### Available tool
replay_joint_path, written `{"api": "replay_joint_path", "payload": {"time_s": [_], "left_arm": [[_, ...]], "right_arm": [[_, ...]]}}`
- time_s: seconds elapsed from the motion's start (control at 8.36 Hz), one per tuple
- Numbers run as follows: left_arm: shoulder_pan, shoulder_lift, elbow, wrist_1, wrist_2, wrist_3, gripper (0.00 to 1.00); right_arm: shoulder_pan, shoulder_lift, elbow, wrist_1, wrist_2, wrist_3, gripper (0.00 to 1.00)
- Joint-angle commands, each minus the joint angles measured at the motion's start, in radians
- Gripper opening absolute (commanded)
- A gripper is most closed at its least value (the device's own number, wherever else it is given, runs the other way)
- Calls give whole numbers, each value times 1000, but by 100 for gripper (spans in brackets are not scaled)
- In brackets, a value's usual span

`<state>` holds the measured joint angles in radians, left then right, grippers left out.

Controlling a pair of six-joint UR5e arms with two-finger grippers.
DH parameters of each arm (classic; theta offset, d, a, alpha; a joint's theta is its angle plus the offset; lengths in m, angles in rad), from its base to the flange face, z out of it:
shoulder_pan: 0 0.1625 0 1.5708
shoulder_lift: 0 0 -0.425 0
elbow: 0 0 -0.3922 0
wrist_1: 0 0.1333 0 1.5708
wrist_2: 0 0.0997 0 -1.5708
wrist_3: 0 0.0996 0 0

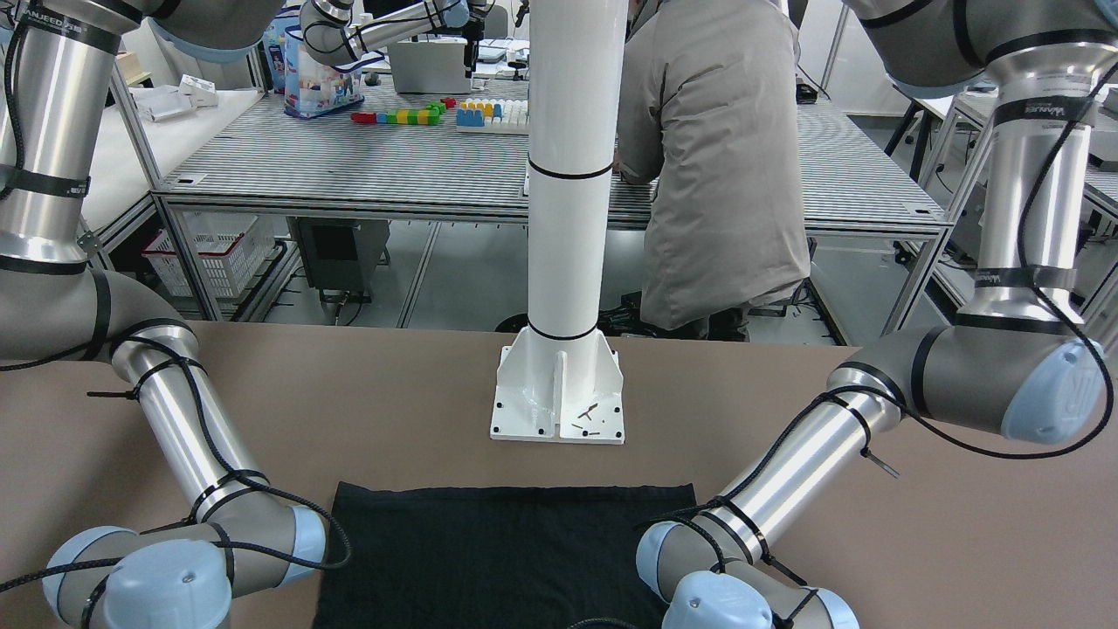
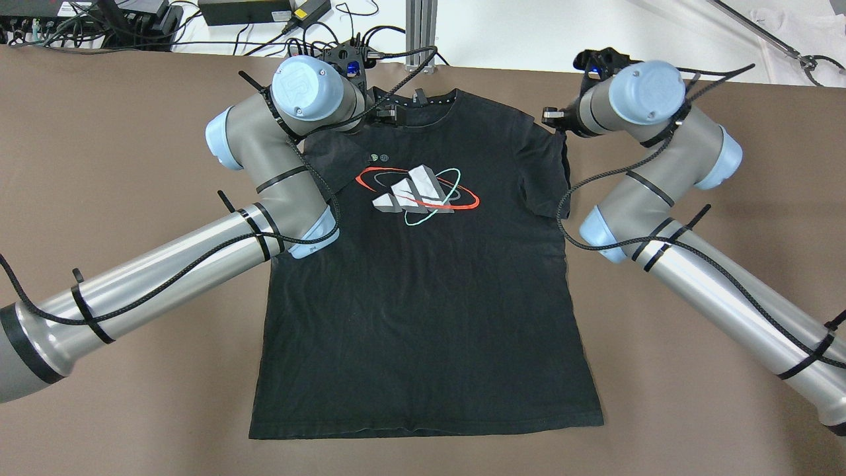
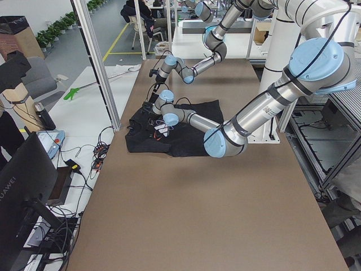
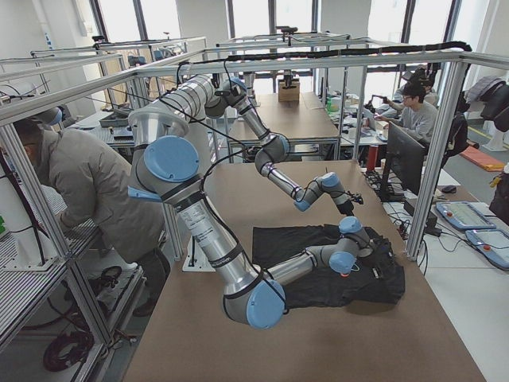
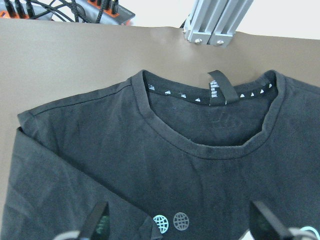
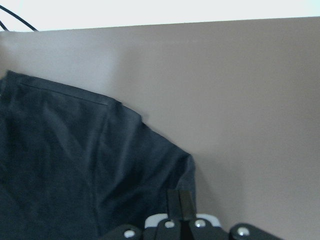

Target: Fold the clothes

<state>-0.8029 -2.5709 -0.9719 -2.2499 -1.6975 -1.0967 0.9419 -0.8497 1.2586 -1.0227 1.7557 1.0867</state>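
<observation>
Black logo T-shirt (image 2: pixel 423 277) lies flat (left fingers (image 5: pixel 97 225) spread, right fingers (image 6: pixel 180 202) closed above sleeve (image 6: pixel 150 165)).

A black T-shirt (image 2: pixel 423 297) lies flat on the brown table (image 2: pixel 132 132), near the white pillar's base (image 1: pixel 559 397).

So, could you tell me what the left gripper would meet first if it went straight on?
Probably the black T-shirt, just below its collar; the open left gripper points down at it.
</observation>
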Motion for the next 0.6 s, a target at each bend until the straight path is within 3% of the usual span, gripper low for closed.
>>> {"api": "replay_joint_path", "payload": {"time_s": [0.0,0.24,0.48], "left_arm": [[-13,21,-1,-5,-10,27,100],[-13,31,-2,-8,-10,37,100],[-4,34,-4,-34,-11,44,100]], "right_arm": [[-75,147,-2,-131,-16,197,0],[-162,202,-85,-126,-167,225,0],[-213,192,-94,-120,-234,214,94]]}}
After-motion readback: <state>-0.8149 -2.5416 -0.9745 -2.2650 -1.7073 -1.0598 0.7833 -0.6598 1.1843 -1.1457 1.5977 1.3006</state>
